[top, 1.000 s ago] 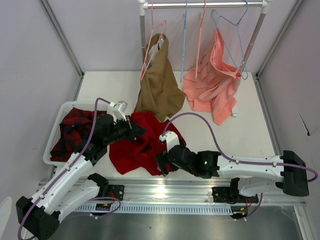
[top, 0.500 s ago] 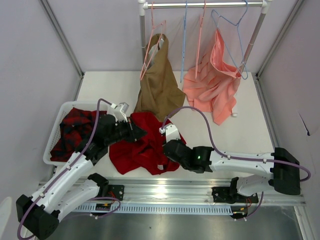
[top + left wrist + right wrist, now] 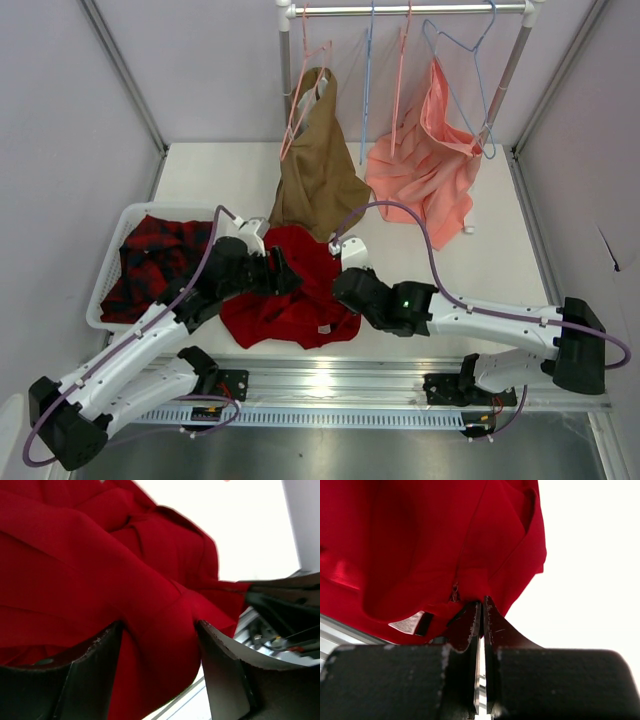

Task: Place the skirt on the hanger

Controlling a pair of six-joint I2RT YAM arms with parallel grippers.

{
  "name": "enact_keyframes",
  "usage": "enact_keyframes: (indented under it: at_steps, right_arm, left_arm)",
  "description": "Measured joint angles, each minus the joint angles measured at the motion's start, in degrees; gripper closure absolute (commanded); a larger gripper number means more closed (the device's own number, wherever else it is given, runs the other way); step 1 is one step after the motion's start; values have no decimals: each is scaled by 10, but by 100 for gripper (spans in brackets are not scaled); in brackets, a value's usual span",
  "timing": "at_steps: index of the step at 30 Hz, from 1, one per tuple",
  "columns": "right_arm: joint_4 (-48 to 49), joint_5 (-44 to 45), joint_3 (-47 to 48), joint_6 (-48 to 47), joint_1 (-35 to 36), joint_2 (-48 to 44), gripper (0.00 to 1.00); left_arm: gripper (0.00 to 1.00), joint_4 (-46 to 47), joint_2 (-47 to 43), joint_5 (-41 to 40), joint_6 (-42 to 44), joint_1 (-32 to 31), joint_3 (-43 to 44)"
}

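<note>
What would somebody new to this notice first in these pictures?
A plain deep-red cloth skirt lies crumpled at the front middle of the white table, with the left claw open astride a fold and the right claw pinched shut on its edge. Behind it, a tan garment and a salmon-pink garment hang from the metal rail, and a red-and-black plaid garment fills the white basket at the left.

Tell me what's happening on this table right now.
Two robot arms are working the deep-red skirt, bunched on the table. The right gripper is pinched shut on its edge by the zipper; the left gripper is open, a fold of cloth between its fingers. The pale-pink hanger hangs on the rail at the back, untouched.
</note>
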Motion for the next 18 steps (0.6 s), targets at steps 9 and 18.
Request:
enact_keyframes:
  at_steps: [9, 18]
  right_arm:
    - [-23, -10, 0, 4, -33, -1, 100]
    - [-29, -36, 2, 4, -68, -4, 100]
  left_arm:
    - [38, -96, -3, -90, 18, -70, 25]
    - [34, -145, -4, -122, 18, -112, 26]
